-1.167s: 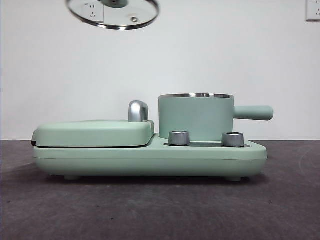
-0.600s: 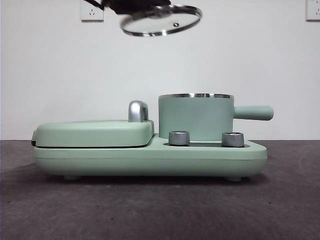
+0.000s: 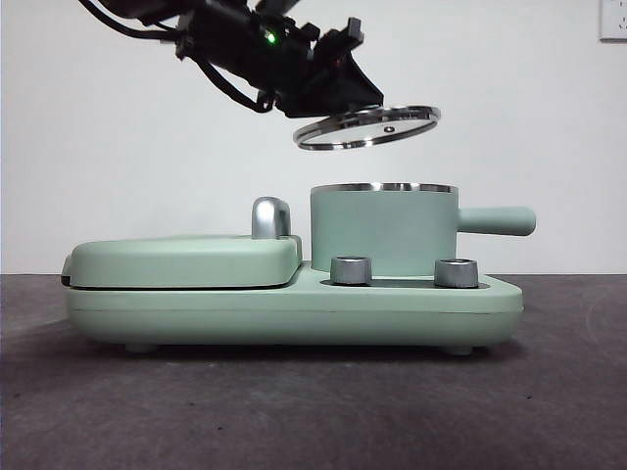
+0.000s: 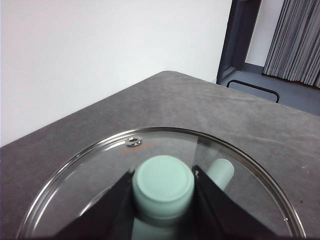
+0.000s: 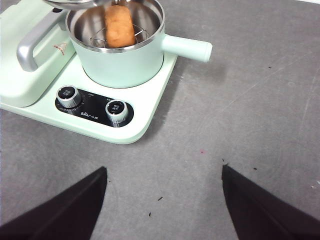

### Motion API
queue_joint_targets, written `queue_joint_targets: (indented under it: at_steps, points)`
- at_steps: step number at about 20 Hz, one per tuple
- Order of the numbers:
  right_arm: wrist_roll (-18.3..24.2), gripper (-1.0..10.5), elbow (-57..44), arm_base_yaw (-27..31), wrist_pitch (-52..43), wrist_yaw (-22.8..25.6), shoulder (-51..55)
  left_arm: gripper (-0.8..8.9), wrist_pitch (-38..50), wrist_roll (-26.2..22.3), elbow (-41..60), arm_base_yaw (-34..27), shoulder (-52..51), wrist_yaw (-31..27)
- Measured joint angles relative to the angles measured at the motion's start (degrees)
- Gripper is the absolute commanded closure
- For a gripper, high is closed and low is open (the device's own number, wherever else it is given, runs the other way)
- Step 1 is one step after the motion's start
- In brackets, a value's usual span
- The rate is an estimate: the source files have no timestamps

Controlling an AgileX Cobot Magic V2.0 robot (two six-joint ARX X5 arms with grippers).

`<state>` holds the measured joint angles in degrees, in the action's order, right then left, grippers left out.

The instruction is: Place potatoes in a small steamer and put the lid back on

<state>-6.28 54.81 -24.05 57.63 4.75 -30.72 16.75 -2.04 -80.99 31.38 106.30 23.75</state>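
The small mint-green steamer (image 3: 384,230) stands on the right half of the appliance, with its side handle (image 3: 498,220) pointing right. Inside it, on a wire rack, lies the orange-brown potato (image 5: 120,26). The glass lid (image 3: 367,127) hangs tilted just above the pot's rim. My left gripper (image 3: 333,83) is shut on the lid's green knob (image 4: 163,185), and the pot handle shows through the glass (image 4: 240,185). My right gripper (image 5: 164,172) is open with nothing in it. It sits over bare table in front of the appliance.
The flat green grill cover (image 3: 186,259) with a chrome handle (image 3: 270,217) takes up the appliance's left half. Two steel dials (image 3: 351,270) (image 3: 456,272) sit on the front of the base (image 3: 294,313). Dark grey table (image 5: 250,125) spreads to the right.
The lid has moved right and down, from the top left to just over the pot. The left arm holding it has come into the front view.
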Motion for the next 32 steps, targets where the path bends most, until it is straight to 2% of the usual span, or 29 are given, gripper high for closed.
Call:
queue_joint_targets:
  at_steps: [8, 16, 32]
  points:
    - [0.0, 5.9, 0.0, 0.0, 0.0, 1.6, 0.0, 7.99, 0.13, -0.37, -1.73, 0.24, 4.11, -0.02]
    - [0.0, 5.9, 0.0, 0.0, 0.0, 2.62, -0.02, 7.99, -4.07, -5.92, -1.77, 1.4, 4.55, -0.02]
    - [0.0, 5.9, 0.0, 0.0, 0.0, 2.73, -0.02, 7.99, -1.88, -6.99, -2.23, 1.55, 6.88, -0.02]
